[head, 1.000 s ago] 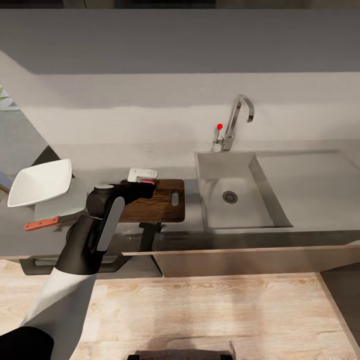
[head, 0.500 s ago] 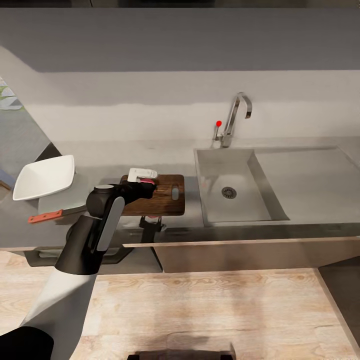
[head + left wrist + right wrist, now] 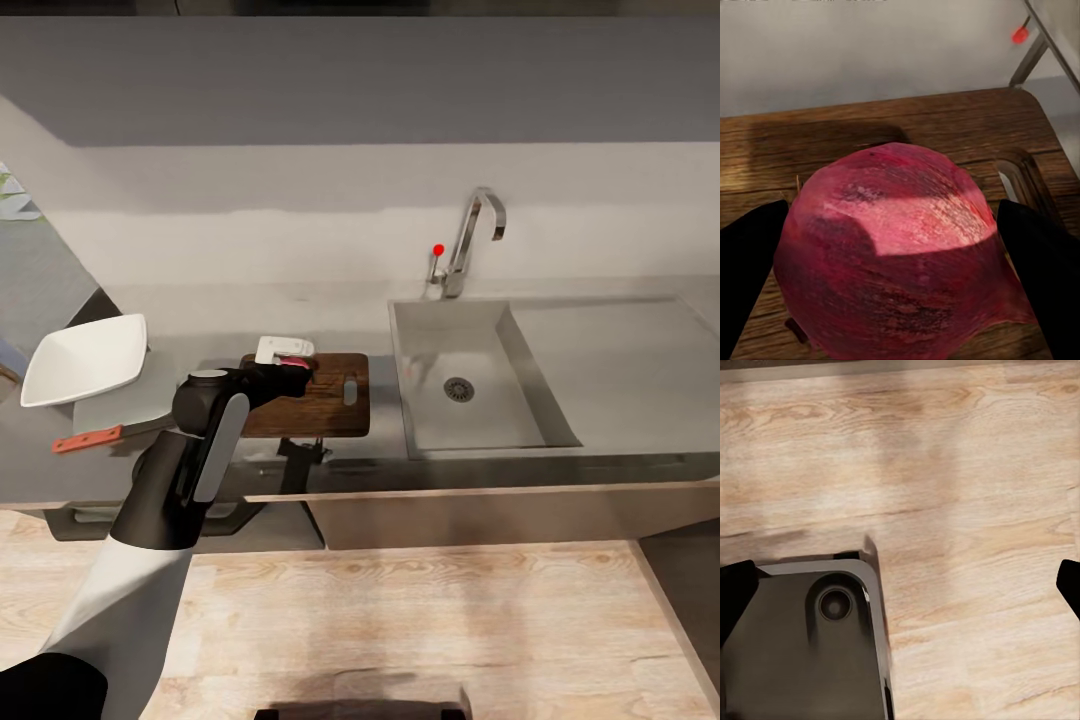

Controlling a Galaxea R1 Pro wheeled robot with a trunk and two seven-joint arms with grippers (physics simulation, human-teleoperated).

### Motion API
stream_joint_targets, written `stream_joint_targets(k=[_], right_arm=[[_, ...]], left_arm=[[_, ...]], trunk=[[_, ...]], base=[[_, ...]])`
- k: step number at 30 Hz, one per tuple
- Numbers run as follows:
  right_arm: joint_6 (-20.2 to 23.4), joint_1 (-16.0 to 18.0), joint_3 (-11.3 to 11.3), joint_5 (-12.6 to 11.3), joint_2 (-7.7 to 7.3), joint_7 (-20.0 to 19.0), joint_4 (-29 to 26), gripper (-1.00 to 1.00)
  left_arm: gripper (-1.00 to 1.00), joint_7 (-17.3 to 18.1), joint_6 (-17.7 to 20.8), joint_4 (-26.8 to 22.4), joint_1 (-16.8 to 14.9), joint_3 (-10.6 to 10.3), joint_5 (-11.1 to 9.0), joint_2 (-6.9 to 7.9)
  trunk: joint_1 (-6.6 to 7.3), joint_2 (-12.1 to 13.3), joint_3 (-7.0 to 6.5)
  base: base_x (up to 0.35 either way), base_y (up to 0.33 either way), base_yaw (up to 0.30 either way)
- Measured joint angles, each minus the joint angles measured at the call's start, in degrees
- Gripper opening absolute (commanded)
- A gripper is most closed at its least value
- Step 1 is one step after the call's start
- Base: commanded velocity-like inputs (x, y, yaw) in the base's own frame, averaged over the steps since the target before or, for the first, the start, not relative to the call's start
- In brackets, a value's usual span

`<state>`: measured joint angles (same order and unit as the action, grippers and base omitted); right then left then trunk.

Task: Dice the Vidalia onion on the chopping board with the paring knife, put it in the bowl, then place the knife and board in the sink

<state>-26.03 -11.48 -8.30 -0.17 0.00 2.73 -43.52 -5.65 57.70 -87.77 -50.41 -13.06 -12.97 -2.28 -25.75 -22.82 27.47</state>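
We see the left gripper (image 3: 290, 368) over the rectangular brown wooden chopping board (image 3: 325, 405), closed around the small pinkish-red Vidalia onion (image 3: 894, 251). In the left wrist view the two black fingers (image 3: 750, 262) sit against either side of the bulb, so the jaws are only as wide as the onion. Whether the onion touches the board or hangs just above it we cannot tell. In the head view only a pink sliver of the onion (image 3: 296, 362) shows under the white gripper housing.

The board lies near the front edge of the long smooth grey countertop (image 3: 250, 310), just beside the left wall of the rectangular grey steel sink (image 3: 470, 385), its handle slot toward the sink. Sink basin shows a round dark drain; chrome tap with red knob (image 3: 438, 250) at its back edge.

The shallow white squarish bowl (image 3: 85, 360) sits toward the countertop's left end, well apart from the board. The small paring knife with reddish-brown handle (image 3: 88, 439) lies near the front edge, in front of the bowl.

Right gripper (image 3: 900, 585): black fingertips at opposite sides of the right wrist view, wide apart, holding nothing, over light wood-plank floor (image 3: 967, 472) and a dark grey base part (image 3: 802, 645).
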Motion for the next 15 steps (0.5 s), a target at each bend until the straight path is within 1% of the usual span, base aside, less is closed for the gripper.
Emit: stream_joint_targets(k=[7, 15], right_arm=[[0.0, 0.0, 0.0, 0.0, 0.00, 0.0, 0.0, 1.00], [0.1, 0.0, 0.0, 0.0, -0.02, 0.0, 0.0, 1.00]], left_arm=[[-1.00, 0.0, 0.0, 0.0, 0.0, 0.0, 0.0, 0.00], [-1.00, 0.0, 0.0, 0.0, 0.0, 0.0, -0.1, 0.00]], trunk=[[0.00, 0.0, 0.06], [0.00, 0.0, 0.64]], base=[[0.001, 0.000, 0.000], [0.000, 0.000, 0.000]])
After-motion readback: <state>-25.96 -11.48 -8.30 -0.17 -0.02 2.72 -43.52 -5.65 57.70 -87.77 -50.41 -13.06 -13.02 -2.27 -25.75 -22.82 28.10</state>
